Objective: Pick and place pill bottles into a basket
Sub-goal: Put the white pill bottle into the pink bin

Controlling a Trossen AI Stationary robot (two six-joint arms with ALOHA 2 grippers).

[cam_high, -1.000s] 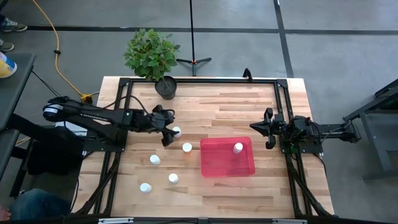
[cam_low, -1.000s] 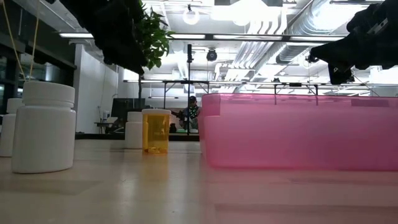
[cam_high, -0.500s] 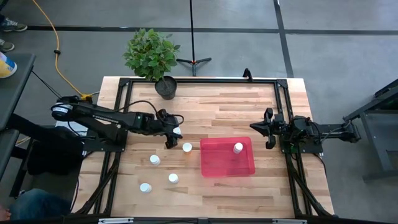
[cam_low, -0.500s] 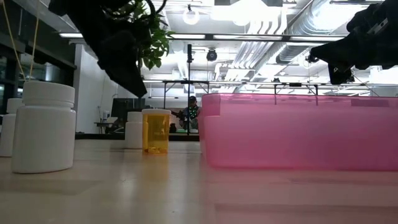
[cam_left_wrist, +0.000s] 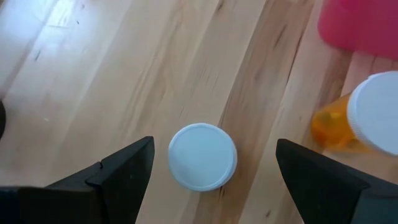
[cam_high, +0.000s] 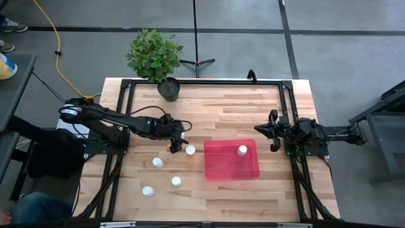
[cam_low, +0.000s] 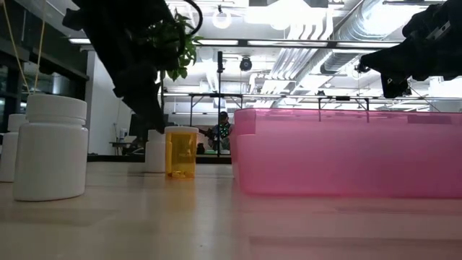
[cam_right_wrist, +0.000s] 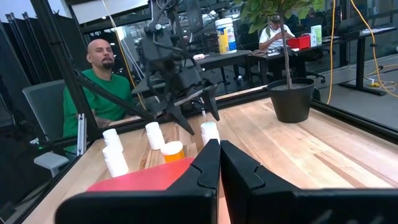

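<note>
While the right gripper point(cam_high: 273, 131) waits at the table's right edge with its fingers pressed together on nothing, the left gripper point(cam_high: 176, 137) hangs directly over one white pill bottle point(cam_left_wrist: 203, 156), which the left wrist view shows centred between the two spread fingers point(cam_left_wrist: 124, 177), cap up and not yet touched. That bottle stands upright, so its long axis runs vertically along the line of descent, and a straight lowering would, by my judgement, bring the fingers to either side of its cap. Just beside it stands an amber bottle with a white cap point(cam_high: 190, 150), close enough to the far finger to be knocked (a risk worth noting). The left arm is plainly the nearer one to every loose bottle. Three more white bottles point(cam_high: 157, 163) stand apart on the bare wooden table point(cam_high: 228, 107) towards the near left corner, and one bottle point(cam_high: 242, 150) already stands inside the red basket point(cam_high: 228, 168), which lies to the right of the target with open tabletop between. A potted plant point(cam_high: 168, 88) sits at the far edge, and a seated person point(cam_right_wrist: 102, 93) shows beyond the table.
</note>
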